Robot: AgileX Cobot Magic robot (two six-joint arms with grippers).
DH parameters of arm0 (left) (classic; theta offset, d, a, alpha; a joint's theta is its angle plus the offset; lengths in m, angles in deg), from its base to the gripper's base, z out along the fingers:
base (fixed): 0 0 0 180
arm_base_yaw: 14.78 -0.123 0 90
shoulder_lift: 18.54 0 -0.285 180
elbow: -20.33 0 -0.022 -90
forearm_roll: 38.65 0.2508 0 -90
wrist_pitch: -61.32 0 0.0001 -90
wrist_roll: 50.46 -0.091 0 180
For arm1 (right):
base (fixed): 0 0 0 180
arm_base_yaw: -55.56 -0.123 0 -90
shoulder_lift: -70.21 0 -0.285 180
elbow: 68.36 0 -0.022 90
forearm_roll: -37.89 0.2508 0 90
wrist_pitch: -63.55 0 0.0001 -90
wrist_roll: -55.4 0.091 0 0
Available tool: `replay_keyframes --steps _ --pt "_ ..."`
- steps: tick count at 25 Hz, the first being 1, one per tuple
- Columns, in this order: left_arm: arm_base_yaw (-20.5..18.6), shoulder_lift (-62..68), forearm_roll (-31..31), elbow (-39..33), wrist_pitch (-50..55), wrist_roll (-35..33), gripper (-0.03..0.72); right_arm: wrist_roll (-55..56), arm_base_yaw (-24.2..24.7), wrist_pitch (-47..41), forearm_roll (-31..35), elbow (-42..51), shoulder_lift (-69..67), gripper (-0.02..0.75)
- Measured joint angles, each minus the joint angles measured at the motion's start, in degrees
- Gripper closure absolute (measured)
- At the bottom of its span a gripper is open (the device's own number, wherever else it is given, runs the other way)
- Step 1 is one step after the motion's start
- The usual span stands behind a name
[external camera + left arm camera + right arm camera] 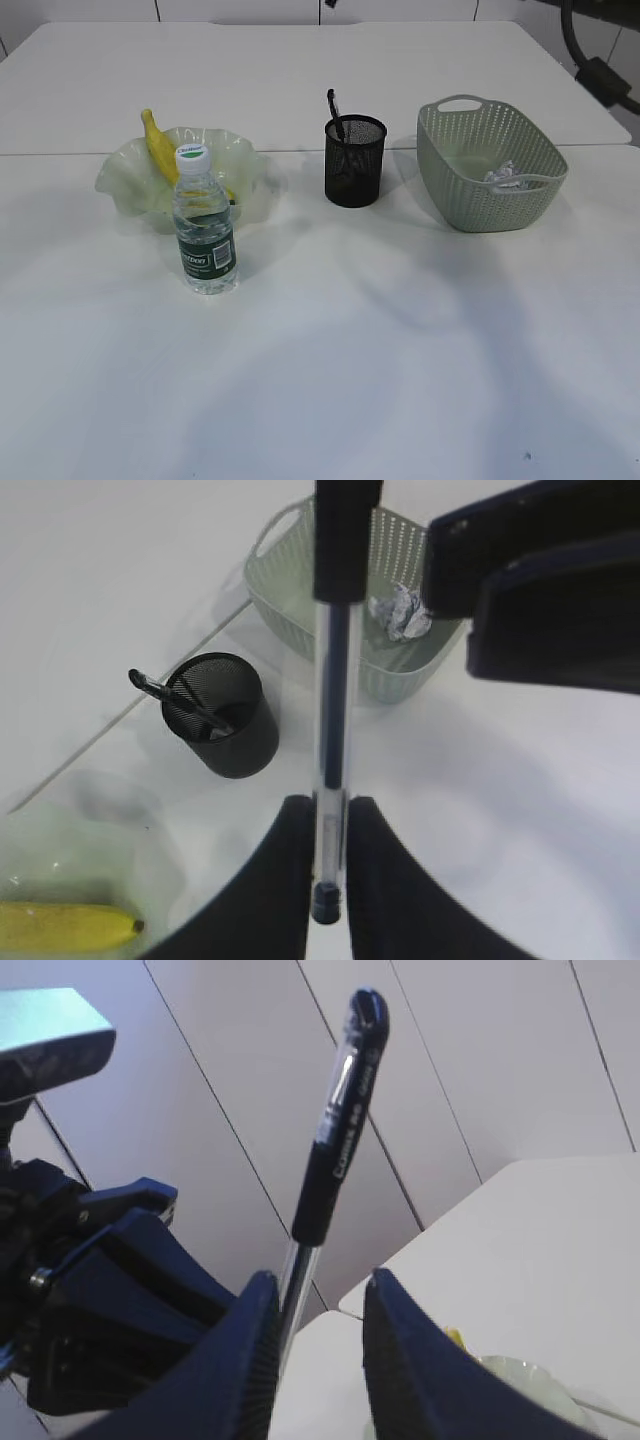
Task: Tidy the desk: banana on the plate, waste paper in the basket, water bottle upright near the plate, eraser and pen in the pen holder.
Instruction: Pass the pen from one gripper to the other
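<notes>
White table (350,380) lies open across the whole near half, from the left edge to the right edge. The far half carries a row of things with gaps between them, and a seam runs across the top just behind that row.

Neither gripper shows in the exterior view. In the left wrist view the left gripper (329,815) hangs above the table, over the ground between plate and holder, its two fingers pressed against the clear barrel of a pen (333,710) close to its lower end. The pen stands up the picture from the fingertips, its black cap toward the basket. The right gripper (320,1285) is beside the capped end. In the right wrist view it points up toward the wall panels with its fingers parted. The barrel is still beyond their tips and touches neither finger.

At the left a pale green wavy plate (125,180) holds the banana (160,145), which leans on its far left rim. The bottle (205,235) stands upright, cap on, just near of the plate. In the middle a black mesh holder (355,165) has a second pen (334,108) leaning out of its left side. To the right, well apart from it, the grey-green basket (445,180) holds a crumpled paper (500,174) at its right end.
</notes>
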Motion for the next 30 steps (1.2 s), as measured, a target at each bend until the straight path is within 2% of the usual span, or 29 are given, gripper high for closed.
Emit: replay_keyframes --steps 11,30 --pt "1.62 0.0 -0.65 0.0 -0.55 0.0 0.649 0.0 0.0 0.8 0.11 -0.82 0.0 0.519" --pt "1.98 0.0 -2.59 0.0 -0.87 0.0 0.649 -0.12 0.0 0.8 0.47 -0.82 0.0 0.519"
